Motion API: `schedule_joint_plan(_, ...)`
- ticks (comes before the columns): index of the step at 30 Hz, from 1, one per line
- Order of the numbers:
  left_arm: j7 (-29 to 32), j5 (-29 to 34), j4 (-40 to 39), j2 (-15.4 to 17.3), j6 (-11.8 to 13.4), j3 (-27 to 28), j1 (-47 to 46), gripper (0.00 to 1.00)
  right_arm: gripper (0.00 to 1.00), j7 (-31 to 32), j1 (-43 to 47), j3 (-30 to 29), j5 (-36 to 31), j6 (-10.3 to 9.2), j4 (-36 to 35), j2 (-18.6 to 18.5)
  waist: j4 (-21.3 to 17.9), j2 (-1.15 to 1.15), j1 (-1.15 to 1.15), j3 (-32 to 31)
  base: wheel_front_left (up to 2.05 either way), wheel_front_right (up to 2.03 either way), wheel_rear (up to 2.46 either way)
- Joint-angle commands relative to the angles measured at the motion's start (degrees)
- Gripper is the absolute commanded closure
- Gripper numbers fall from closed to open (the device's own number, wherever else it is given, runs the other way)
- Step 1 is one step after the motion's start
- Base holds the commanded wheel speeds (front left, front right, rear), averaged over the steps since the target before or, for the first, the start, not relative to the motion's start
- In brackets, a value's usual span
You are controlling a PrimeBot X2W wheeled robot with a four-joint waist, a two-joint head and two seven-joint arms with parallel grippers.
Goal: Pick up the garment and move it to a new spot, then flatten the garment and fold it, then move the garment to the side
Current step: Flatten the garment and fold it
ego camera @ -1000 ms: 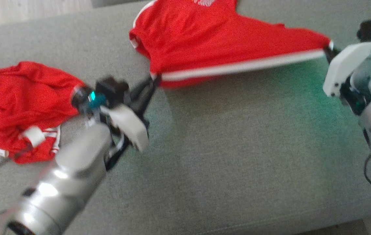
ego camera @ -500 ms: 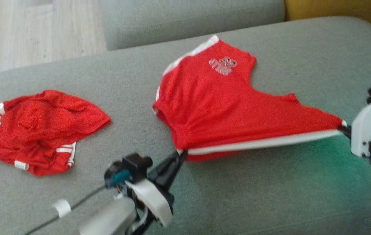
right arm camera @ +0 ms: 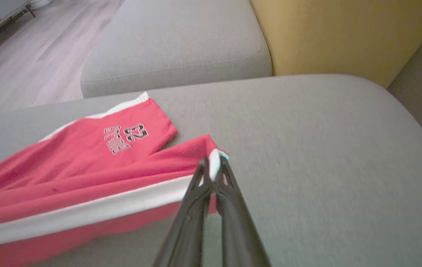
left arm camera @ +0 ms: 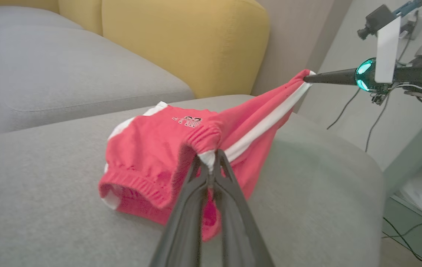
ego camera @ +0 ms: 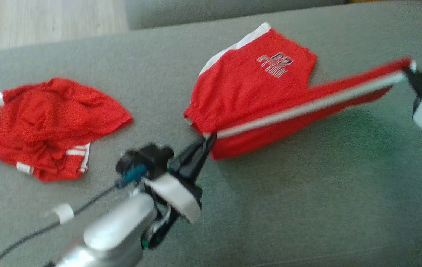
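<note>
Red garment [ego camera: 259, 85] pulled taut over the grey cushion [ego camera: 307, 207], upper right of the head view.
Left gripper [ego camera: 208, 140] is clamped on its waistband corner at centre frame; right gripper [ego camera: 408, 74] is clamped on the striped hem corner at the right edge; the far leg lies flat.

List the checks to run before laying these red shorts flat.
1. Left end effector shut on the waistband corner of the red shorts with white side stripe: ok.
2. Right end effector shut on the stripe's hem end: ok.
3. Stripe taut between both grips: ok.
4. Shorts flat on the grey fabric sofa cushion: not ok, bunched.
5. Crumpled red garment apart from shorts: ok.
</note>
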Motion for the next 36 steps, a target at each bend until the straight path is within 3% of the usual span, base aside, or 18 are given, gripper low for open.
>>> schedule_joint_plan(1,0.05,0.79,-0.83,1.4,0.35,3.0,-3.39,1.0,1.0,-1.06,-2.66,-0.86,-1.1,-0.08,-1.33,-0.95,1.94,0.0,-0.01,2.84,0.0,0.0,0.0)
schedule_joint_plan(6,0.65,1.32,1.27,-0.85,-0.14,3.6,-8.51,1.0,1.0,-3.01,-10.06,-2.13,-6.71,-0.08,1.13,2.18,4.69,0.0,-0.01,7.34,0.0,0.0,0.0)
schedule_joint_plan(14,0.29,2.05,6.7,-4.91,-1.76,3.58,-14.76,1.0,1.0,-4.25,-20.89,-2.36,-13.72,-0.08,10.73,6.44,9.36,0.0,-0.01,12.75,0.0,0.0,0.0)
schedule_joint_plan(24,-1.92,2.43,13.39,-10.45,-3.55,3.09,-18.82,1.0,1.0,-7.38,-28.81,-1.03,-17.0,-0.08,20.89,8.0,13.39,0.0,-0.01,16.65,0.0,0.0,0.0)
schedule_joint_plan(34,-3.5,2.65,17.43,-13.0,-4.84,2.83,-21.84,1.0,1.0,-9.57,-33.14,1.31,-17.73,-0.08,26.56,8.18,15.54,0.0,-0.01,18.98,0.0,0.0,0.0)
schedule_joint_plan(35,-3.62,2.59,17.83,-13.15,-4.83,2.9,-22.02,1.0,0.76,-10.38,-33.63,1.63,-18.32,-0.08,27.11,7.96,15.66,0.0,-0.01,19.13,0.0,0.0,0.0)
schedule_joint_plan(36,-3.77,2.51,18.18,-13.29,-4.66,3.09,-22.17,0.74,0.0,-11.1,-34.07,1.6,-18.64,-0.08,27.89,7.85,15.76,0.0,-0.01,19.26,0.0,0.0,0.0)
